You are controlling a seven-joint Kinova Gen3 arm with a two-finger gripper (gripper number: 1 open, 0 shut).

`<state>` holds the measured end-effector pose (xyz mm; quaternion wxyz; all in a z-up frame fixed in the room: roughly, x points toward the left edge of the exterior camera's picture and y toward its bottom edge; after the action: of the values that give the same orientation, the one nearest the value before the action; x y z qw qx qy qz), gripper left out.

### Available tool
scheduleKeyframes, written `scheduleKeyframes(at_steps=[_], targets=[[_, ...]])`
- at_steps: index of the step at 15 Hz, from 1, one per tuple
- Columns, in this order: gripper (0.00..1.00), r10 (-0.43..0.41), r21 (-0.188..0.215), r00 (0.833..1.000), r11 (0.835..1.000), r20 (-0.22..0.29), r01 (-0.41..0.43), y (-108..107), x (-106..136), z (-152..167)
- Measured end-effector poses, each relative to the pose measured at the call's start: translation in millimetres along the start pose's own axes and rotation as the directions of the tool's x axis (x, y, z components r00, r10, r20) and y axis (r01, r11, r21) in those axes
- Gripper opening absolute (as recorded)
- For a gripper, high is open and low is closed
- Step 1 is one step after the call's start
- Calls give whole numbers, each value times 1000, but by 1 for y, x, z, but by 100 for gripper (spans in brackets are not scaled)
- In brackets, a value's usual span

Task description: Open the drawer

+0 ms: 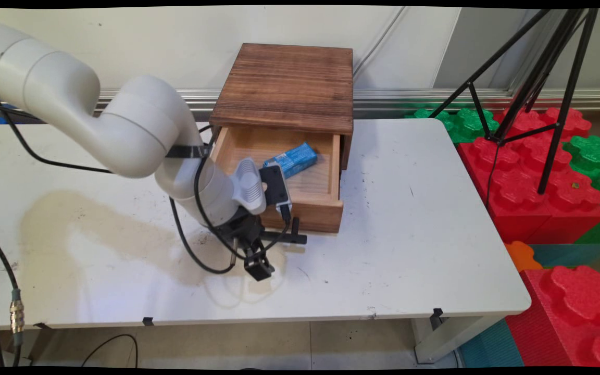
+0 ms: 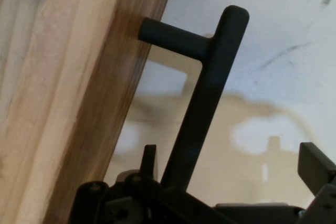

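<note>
I find no readable text from here. The blue packet (image 1: 290, 159) in the open drawer (image 1: 326, 194) carries some print, too small for me to make out. No labels, brands, numbers or signs elsewhere.

White rounded arm links (image 1: 123, 130), black cables (image 1: 196, 229), black pincer (image 1: 274, 255), ribbed grey wrist (image 1: 250, 185)

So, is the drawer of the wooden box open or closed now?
Open. The drawer is pulled out from under the wooden box, its inside shows, and a blue packet lies in it.
</note>
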<state>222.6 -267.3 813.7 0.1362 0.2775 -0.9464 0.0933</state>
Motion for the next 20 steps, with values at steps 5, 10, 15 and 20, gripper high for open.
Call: scheduleKeyframes(at_steps=[5, 10, 15, 20], targets=[[100, -5, -11, 1000, 1000, 6, 5, 19, -8, -5], [100, 4, -18, 1000, 1000, 1, -4, 37, -17, -10], [100, 11, -18, 1000, 1000, -4, -11, 51, -24, -15], [100, 12, -18, 1000, 1000, -9, -12, 62, -29, -19]])
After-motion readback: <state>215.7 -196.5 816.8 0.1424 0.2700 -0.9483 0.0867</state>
